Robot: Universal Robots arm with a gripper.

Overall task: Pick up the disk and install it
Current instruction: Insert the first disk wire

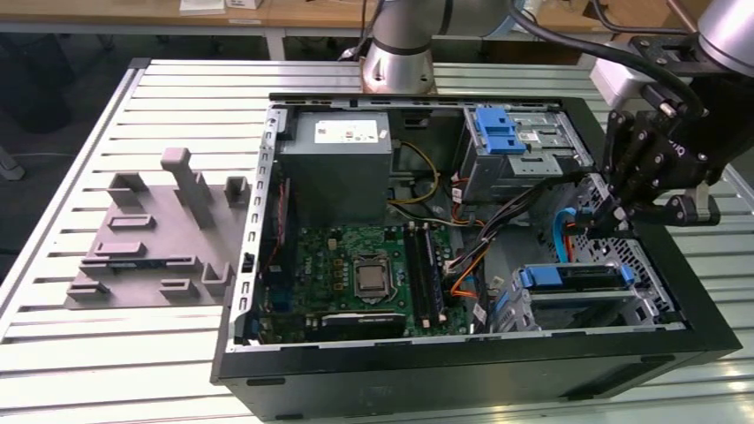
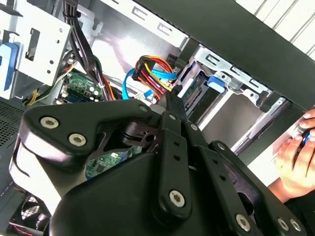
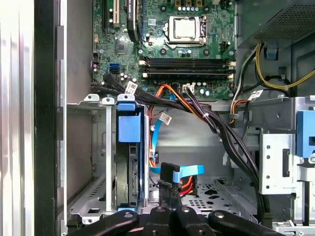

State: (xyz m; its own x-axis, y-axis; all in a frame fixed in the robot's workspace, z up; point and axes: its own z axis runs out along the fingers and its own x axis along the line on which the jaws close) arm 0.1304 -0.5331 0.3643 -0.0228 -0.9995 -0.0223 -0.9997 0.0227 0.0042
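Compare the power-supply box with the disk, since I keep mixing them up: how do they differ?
The power-supply box is a bigger grey block with a white sticker; the disk is a thin slab with a blue handle. The box sits in the case's far corner; the disk stands on edge in the near drive cage. Both sit inside the case.

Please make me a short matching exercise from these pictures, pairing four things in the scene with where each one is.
Things:
1. disk
2. gripper
3. grey plastic fixture
4. power supply box

Places:
A. on the slatted table, at the exterior view's left of the computer case
B. standing in the cage at the case's near corner
C. above the blue cable, beside the disk's cage
D. in the case's far corner, near the arm's base

Pairs: 1-B, 2-C, 3-A, 4-D
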